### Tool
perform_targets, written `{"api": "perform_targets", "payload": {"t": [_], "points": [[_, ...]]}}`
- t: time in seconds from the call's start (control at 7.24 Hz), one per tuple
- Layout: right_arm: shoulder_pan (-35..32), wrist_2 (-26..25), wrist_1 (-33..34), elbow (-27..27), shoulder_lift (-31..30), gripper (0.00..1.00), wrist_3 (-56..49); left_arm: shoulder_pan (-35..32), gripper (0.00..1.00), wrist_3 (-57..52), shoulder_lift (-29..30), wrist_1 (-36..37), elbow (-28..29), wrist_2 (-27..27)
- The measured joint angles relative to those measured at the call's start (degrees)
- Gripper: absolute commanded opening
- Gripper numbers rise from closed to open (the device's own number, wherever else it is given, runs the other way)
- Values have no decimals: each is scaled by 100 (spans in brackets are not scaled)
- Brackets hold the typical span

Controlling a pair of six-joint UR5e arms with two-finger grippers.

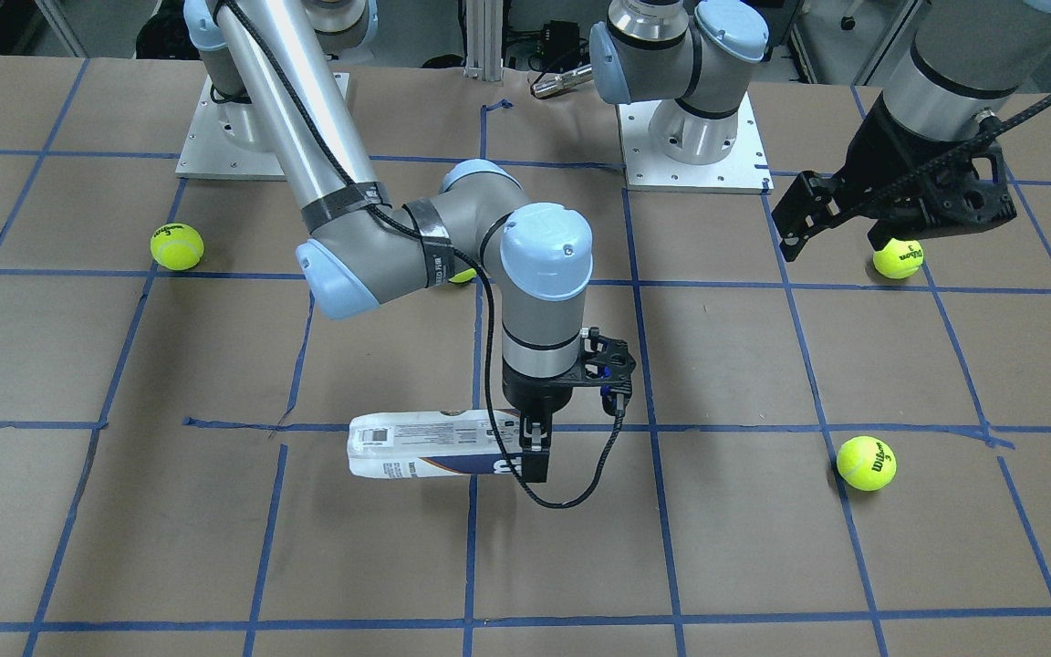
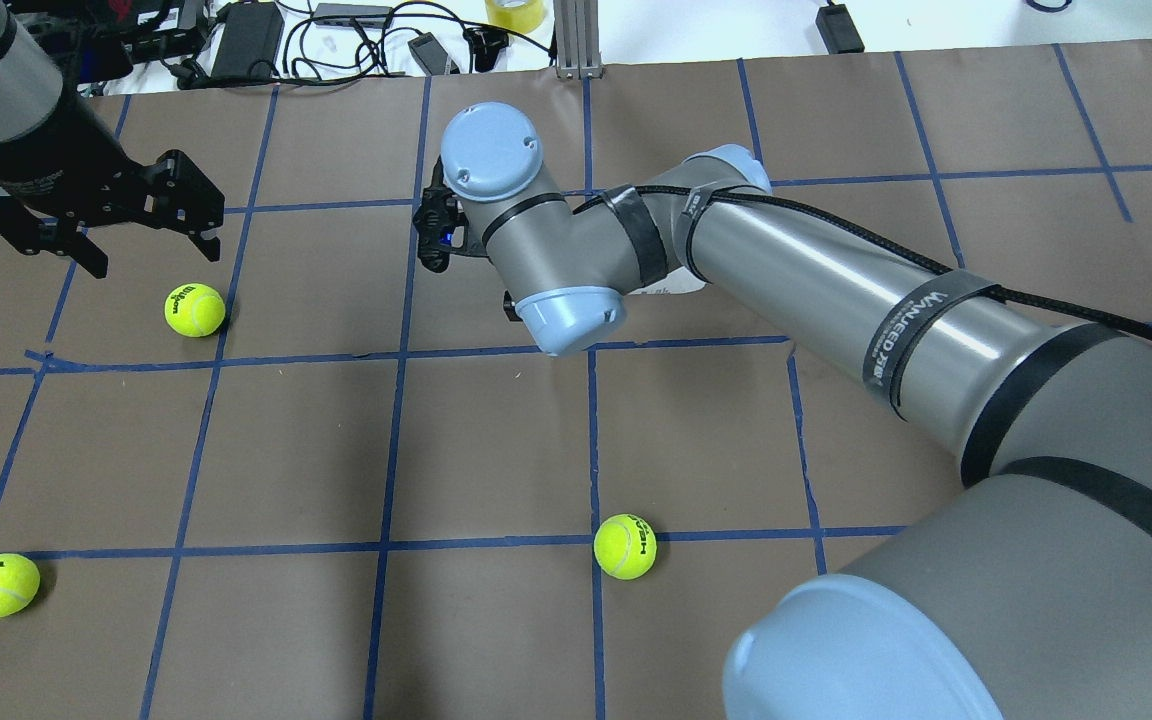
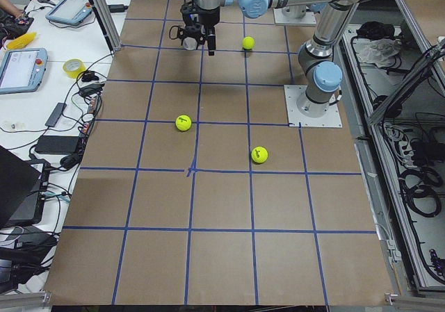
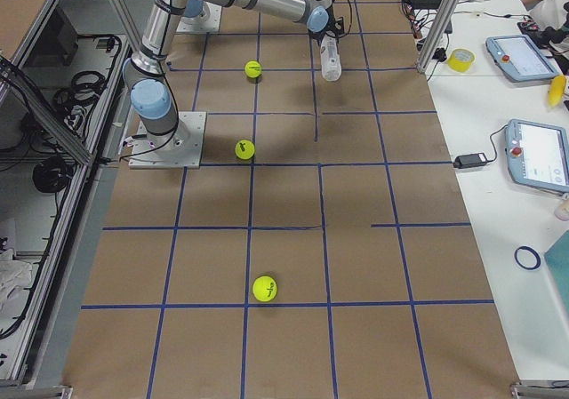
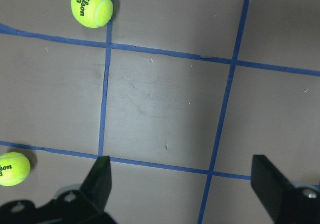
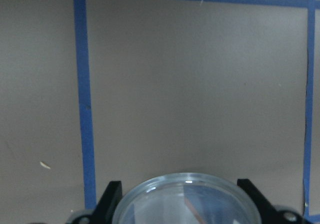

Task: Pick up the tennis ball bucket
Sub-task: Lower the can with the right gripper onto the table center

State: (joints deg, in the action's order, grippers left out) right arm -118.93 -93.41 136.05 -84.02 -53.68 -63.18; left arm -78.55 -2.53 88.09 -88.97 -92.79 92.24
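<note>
Surface: brown paper table (image 1: pixel 215 557) taped into a grid of blue lines.
Task thing: you have one tennis ball bucket (image 1: pixel 425 444), in the lower middle of the front-facing frame.
Axis: it lies about level, its long axis running left to right across that frame.
Ends: the barcode end points to frame left, and the other end sits in the fingers. In the right wrist view its clear round rim fills the bottom centre.
Label: white with a navy band. The print is too small for you to read.
Right arm: the right gripper (image 1: pixel 535 453) points down, clamped on the bucket's right-hand end.
Left arm: the left gripper (image 5: pixel 182 184) is spread wide with nothing between its fingers, at the upper right of the front-facing frame.
Tennis balls (image 1: pixel 866 463): you can count four, all yellow-green. One is at left, one at lower right, one beneath the left gripper, and one is mostly hidden behind the right arm.
Writing: "Wilson" and "3" on the balls.
Contact: the bucket does not touch the paper.
</note>
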Motion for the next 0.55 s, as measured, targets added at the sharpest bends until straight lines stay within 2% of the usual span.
{"api": "perform_targets", "payload": {"t": [0.14, 0.28, 0.41, 0.55], "points": [[-53, 83, 81, 5, 58, 0, -104, 74, 100, -56, -8, 4, 3, 2], [-74, 128, 145, 7, 123, 8, -44, 130, 100, -153, -14, 4, 15, 3], [-82, 153, 220, 8, 160, 24, 76, 169, 100, -223, -17, 3, 30, 4], [-84, 210, 251, 8, 175, 35, 209, 196, 100, -266, -19, 1, 37, 4]]}}
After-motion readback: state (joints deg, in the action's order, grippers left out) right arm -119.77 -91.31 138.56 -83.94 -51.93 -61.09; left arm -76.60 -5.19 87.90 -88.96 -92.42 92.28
